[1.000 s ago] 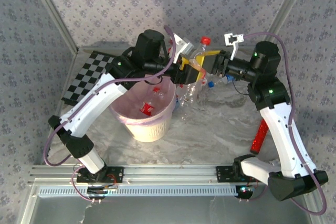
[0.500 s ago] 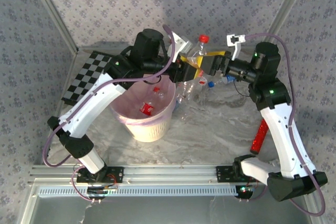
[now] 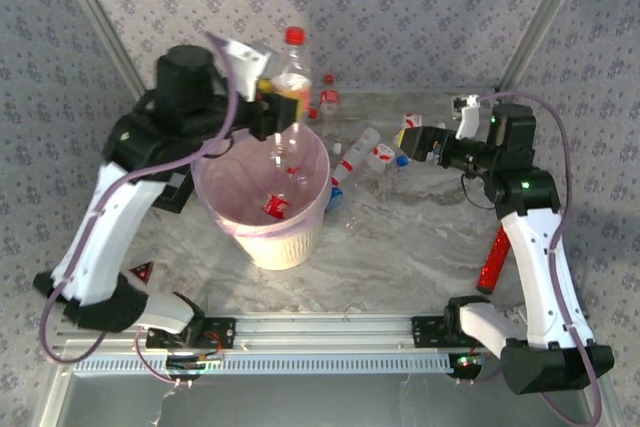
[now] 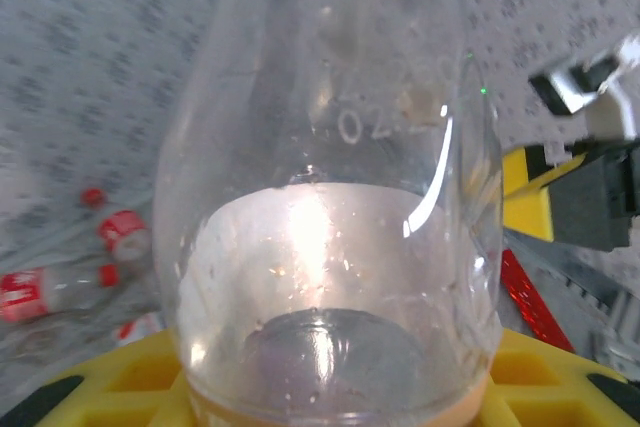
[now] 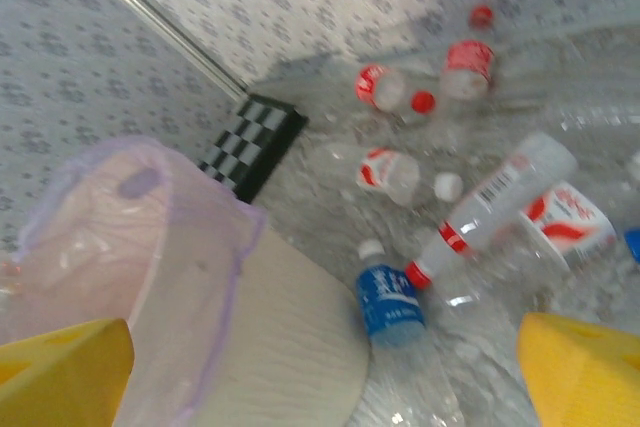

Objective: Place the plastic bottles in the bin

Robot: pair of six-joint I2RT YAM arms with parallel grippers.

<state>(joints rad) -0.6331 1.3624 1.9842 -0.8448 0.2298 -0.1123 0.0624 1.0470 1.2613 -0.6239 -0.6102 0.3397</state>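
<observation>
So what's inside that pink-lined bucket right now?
Inside the bin, at least one red-labelled bottle lies low down. The bin's near wall hides part of its floor, so more may be there.

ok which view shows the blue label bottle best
Right wrist: the blue-label bottle sits close and unobstructed beside the bin, white cap and label clear. Top external shows it as a small blue patch beside the bin. Left wrist looks through the held bottle.

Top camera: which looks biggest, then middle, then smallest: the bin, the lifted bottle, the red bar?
1. bin
2. lifted bottle, though held up nearer the camera, so it may look extra big
3. red bar
</observation>
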